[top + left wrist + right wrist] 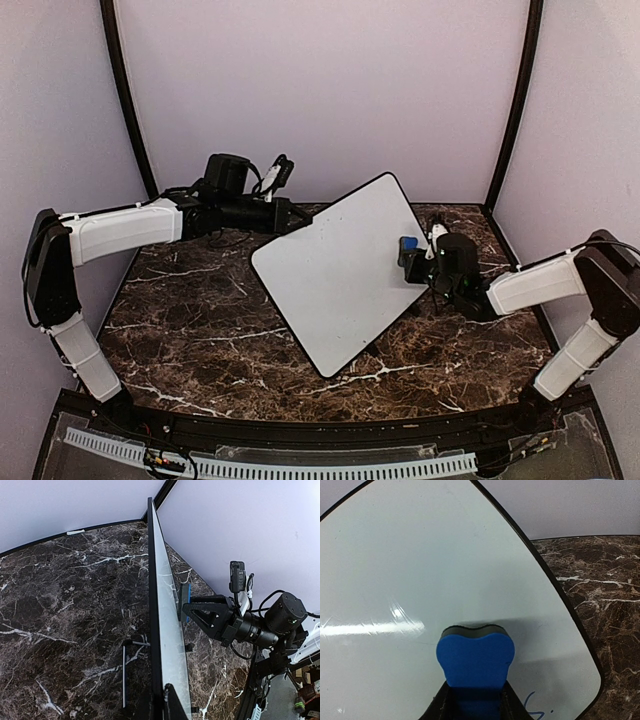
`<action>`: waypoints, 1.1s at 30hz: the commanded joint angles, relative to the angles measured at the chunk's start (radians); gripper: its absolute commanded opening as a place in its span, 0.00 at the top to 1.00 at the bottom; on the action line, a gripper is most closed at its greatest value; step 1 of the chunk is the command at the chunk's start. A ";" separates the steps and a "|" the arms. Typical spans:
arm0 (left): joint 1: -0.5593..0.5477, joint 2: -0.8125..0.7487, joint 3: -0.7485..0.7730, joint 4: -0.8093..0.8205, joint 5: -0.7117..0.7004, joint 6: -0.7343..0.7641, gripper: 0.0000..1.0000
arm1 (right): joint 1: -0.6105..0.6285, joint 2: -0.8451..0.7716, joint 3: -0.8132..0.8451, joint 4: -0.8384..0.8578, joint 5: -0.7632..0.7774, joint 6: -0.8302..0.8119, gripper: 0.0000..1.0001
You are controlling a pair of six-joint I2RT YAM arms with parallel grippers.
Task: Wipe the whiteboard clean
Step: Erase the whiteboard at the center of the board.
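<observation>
Whiteboard: rectangular, white face, rounded corners, thin black frame; it is propped steeply on edge above the middle of the table, one corner toward the rear wall and the opposite corner toward the near side. In the left wrist view it shows almost edge-on. Table: dark brown marble pattern with white veining, curved black trim along the near edge. Walls: plain pale lilac on three sides, with black corner posts at the two rear corners. Writing: a few short blue strokes and a dot near the board's lower right rim in the right wrist view, too little to read; the remaining face is bare apart from a bright streak of glare. Left gripper: jaws nearly closed on the board's upper left rim, pinching the frame. Right gripper: jaws narrowly parted and clamped on a blue eraser block, whose dark felt end is pressed against the board's face near its right edge.
</observation>
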 commanded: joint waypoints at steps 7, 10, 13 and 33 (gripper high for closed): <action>-0.038 0.005 -0.025 -0.105 0.065 0.089 1.00 | -0.010 -0.006 -0.139 0.009 0.000 0.025 0.73; -0.038 0.006 -0.025 -0.105 0.064 0.088 1.00 | -0.018 -0.025 -0.173 0.023 -0.007 0.031 0.73; -0.038 0.008 -0.026 -0.104 0.066 0.087 1.00 | -0.026 -0.023 -0.165 0.027 -0.022 0.020 0.73; -0.038 0.005 -0.024 -0.108 0.058 0.090 1.00 | -0.045 0.069 -0.019 0.023 -0.080 -0.005 0.73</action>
